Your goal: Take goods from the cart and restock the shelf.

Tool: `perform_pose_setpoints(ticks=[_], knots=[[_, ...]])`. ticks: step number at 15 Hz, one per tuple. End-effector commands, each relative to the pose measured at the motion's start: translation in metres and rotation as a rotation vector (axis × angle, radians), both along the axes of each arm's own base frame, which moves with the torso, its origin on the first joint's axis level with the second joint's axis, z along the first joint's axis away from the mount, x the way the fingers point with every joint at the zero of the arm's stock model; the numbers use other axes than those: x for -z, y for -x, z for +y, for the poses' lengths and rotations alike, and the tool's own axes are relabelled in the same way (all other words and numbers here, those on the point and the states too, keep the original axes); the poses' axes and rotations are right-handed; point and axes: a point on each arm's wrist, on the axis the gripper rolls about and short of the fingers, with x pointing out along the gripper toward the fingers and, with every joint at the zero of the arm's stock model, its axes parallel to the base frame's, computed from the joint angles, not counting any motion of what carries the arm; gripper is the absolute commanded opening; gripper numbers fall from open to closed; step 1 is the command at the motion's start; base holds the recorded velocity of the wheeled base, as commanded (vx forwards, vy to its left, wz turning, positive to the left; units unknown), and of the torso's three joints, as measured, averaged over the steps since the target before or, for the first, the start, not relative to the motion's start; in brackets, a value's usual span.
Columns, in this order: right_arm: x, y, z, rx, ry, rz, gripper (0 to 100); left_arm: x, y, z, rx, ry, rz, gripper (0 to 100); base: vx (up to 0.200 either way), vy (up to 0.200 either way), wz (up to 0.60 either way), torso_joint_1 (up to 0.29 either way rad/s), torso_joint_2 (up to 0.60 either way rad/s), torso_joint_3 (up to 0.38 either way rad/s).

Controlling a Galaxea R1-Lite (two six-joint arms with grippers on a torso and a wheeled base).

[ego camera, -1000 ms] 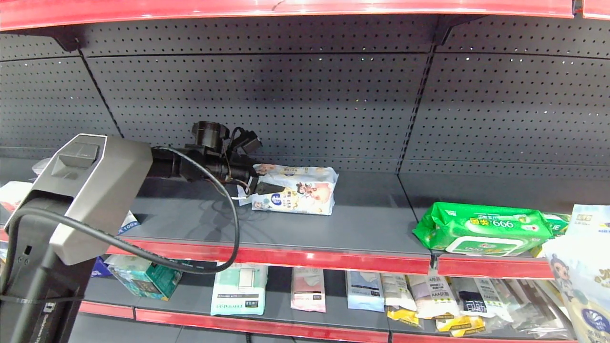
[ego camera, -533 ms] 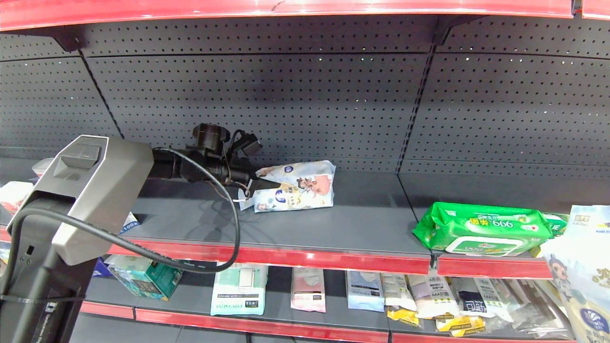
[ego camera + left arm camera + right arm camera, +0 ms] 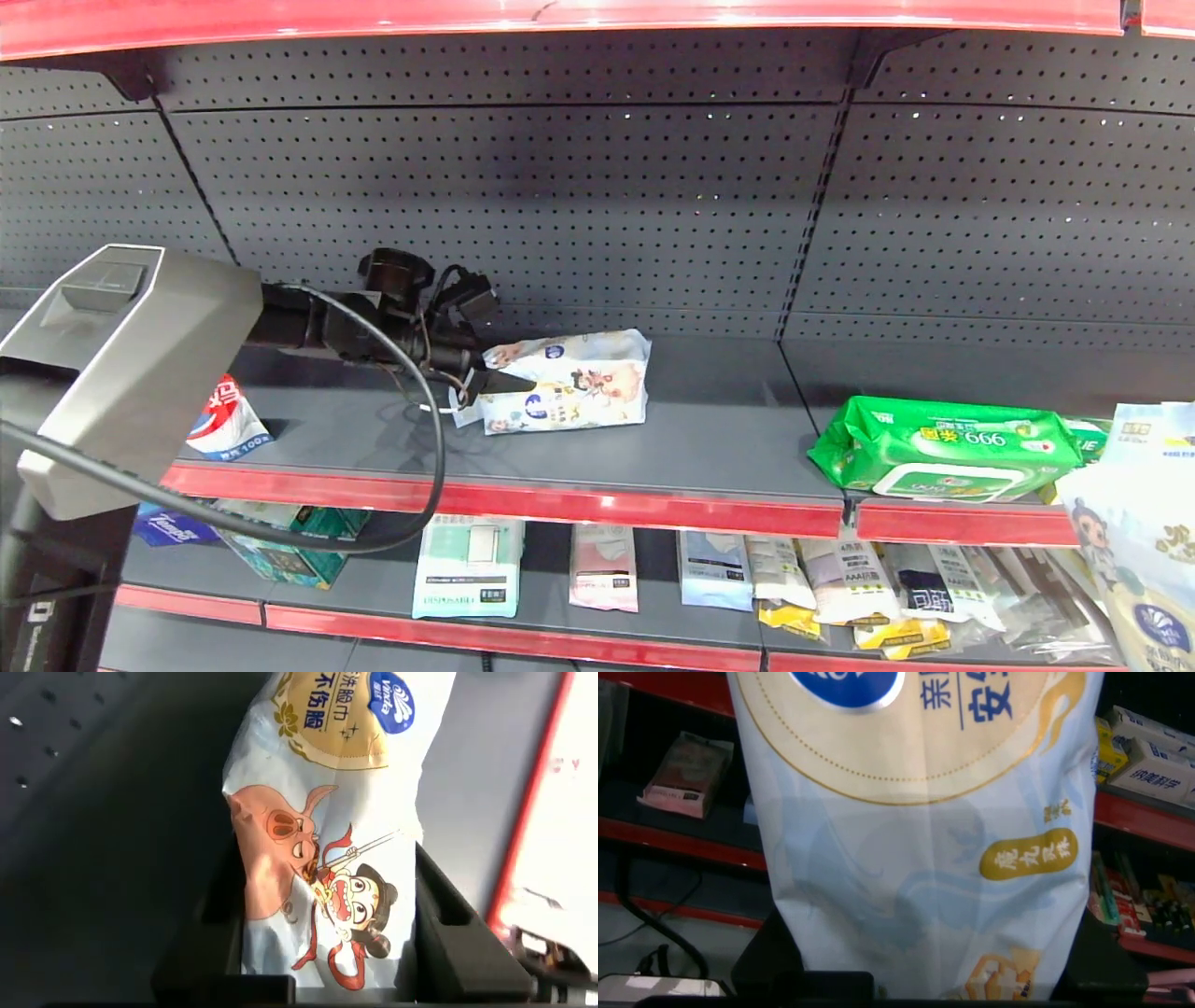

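- The left gripper [image 3: 506,377] reaches in over the shelf [image 3: 709,420]. Its fingers [image 3: 439,915] sit one on each long side of the cartoon-printed pack [image 3: 569,378], pressed against the wrapper, so I judge it clamped on the pack.
- The grip is at one short end. That probably leaves the rest of the pack free to lead into the bay and keeps the wrist back from the pegboard panel [image 3: 560,205].
- The pack lies on the shelf deck, about midway between the panel and the red front lip [image 3: 560,504], and is slightly skewed to both. I cannot tell whether the gripped end is resting on the deck or lifted.
- The right gripper [image 3: 938,952] is closed on a second pack [image 3: 924,840], held upright by its lower part. In the head view this pack [image 3: 1130,541] hangs low on the right, in front of the shelving. It looks parked there as the next item to stock.
- On the free side of the first pack the deck is bare up to the upright seam [image 3: 794,308], and the bare stretch continues past it to the green wipes pack [image 3: 943,448] at the front edge.
- On the arm's side, a small red-and-blue packet [image 3: 224,420] sits near the lip, well apart from the pack.
- There is generous headroom under the upper shelf [image 3: 560,14]. The limits I see are the lip when drawing back and the panel when pushing deeper.
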Motion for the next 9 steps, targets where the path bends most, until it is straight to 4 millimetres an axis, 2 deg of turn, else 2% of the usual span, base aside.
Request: perform_pose_setpoints(ticks=[1,4,9], knots=[[0.000,0.000,0.000,-0.001,-0.001,0.005,0,-0.018,0.023,0.018,0.008,-0.014,-0.029,0,0.000,0.000,0.00,0.000,0.00,0.000],[0.000,-0.001,0.000,0.000,-0.001,0.006,0,-0.017,0.033,0.033,0.061,-0.040,-0.097,0,0.000,0.000,0.00,0.000,0.00,0.000],[0.000,-0.001,0.000,0.000,-0.001,0.008,0,-0.012,0.047,0.034,0.103,-0.040,-0.095,0,0.000,0.000,0.00,0.000,0.00,0.000]])
